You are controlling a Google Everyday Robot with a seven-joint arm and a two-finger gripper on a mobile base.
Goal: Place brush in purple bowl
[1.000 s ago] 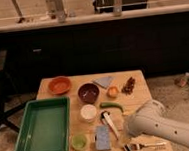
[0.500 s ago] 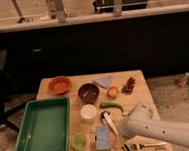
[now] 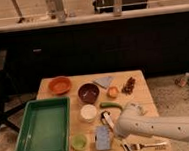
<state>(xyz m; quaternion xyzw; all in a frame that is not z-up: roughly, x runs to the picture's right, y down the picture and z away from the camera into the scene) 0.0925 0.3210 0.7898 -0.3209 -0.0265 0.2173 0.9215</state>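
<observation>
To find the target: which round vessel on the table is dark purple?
The purple bowl, right of the orange bowl, behind the white cup. The claw sits by the brush.

tray [image 3: 42, 126]: left half of table [image 3: 142, 96]
purple bowl [image 3: 88, 93]: centre of frame, beside tray's upper right corner
brush [image 3: 107, 119]: lower centre, below-right of purple bowl
gripper [image 3: 115, 129]: lower centre, at brush

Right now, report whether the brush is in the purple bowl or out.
Out. The brush lies flat on the table, nearer than the purple bowl, apart from it; the gripper is down over its near end.
</observation>
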